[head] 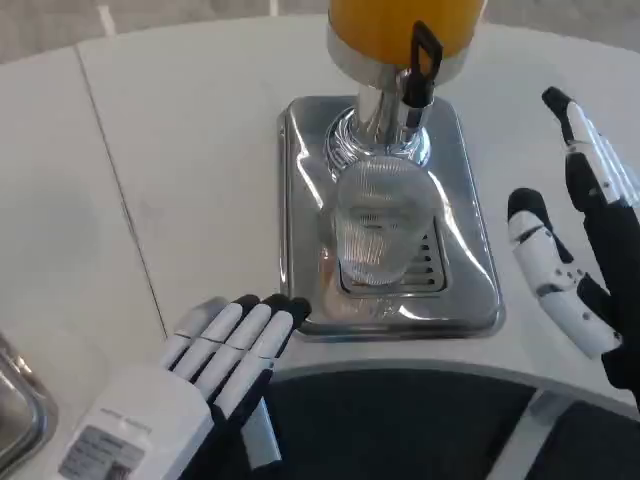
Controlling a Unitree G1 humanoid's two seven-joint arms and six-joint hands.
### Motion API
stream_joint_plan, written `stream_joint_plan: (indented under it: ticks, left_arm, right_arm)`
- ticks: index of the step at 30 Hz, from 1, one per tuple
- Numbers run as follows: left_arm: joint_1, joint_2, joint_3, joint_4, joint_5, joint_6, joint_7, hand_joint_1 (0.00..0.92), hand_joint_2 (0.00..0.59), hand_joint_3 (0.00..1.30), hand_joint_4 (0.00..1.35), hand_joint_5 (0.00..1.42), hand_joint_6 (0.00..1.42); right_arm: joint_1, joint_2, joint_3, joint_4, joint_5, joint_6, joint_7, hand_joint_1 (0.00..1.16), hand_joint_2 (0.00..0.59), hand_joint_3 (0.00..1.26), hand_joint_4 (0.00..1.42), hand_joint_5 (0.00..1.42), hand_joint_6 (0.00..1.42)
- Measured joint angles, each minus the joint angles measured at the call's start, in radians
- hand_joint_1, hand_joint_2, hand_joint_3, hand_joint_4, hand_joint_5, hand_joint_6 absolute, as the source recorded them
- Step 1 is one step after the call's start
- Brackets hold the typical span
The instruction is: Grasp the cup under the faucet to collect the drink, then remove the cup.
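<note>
1. At the far left edge, low down, a corner of a metal tray point(18, 415) sits on the white surface point(200, 180).
2. The left robot hand point(215, 365) hovers near the front edge of the surface, its white back up and its fingers point(262, 330) stretched out side by side, holding nothing; the black fingertips reach just beside the front left corner of the chrome base point(300, 220).
3. The clear ribbed cup point(378, 228) stands upright on the drip grille point(425, 268) of the chrome base, under the faucet with the black lever point(420, 62); it looks empty.
4. Above the faucet is the dispenser's tank of orange drink point(385, 22).
5. The right robot hand point(585, 260) hovers right of the base, fingers spread apart and empty, apart from the cup.
</note>
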Motion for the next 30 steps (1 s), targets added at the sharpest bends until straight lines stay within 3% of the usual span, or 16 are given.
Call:
stream_joint_plan:
  ticks: [9, 14, 30]
  left_arm:
    - [-0.008, 0.0, 0.0, 0.0, -0.005, 0.002, -0.008, 0.0, 0.12, 0.0, 0.0, 0.04, 0.04]
    - [-0.007, -0.001, 0.001, 0.0, -0.006, 0.01, -0.008, 0.0, 0.121, 0.0, 0.0, 0.04, 0.04]
    - [-0.011, -0.004, 0.002, 0.002, -0.011, 0.027, -0.019, 0.0, 0.117, 0.0, 0.0, 0.06, 0.04]
  right_arm:
    - [-0.18, -0.019, 0.023, -0.001, 0.017, 0.076, 0.027, 0.0, 0.534, 0.0, 0.0, 0.0, 0.0]
    - [-0.228, -0.028, 0.028, 0.012, 0.03, 0.105, 0.027, 0.0, 0.534, 0.0, 0.0, 0.0, 0.0]
    - [-0.357, -0.041, -0.001, 0.182, 0.154, 0.177, -0.013, 0.0, 0.534, 0.0, 0.0, 0.0, 0.0]
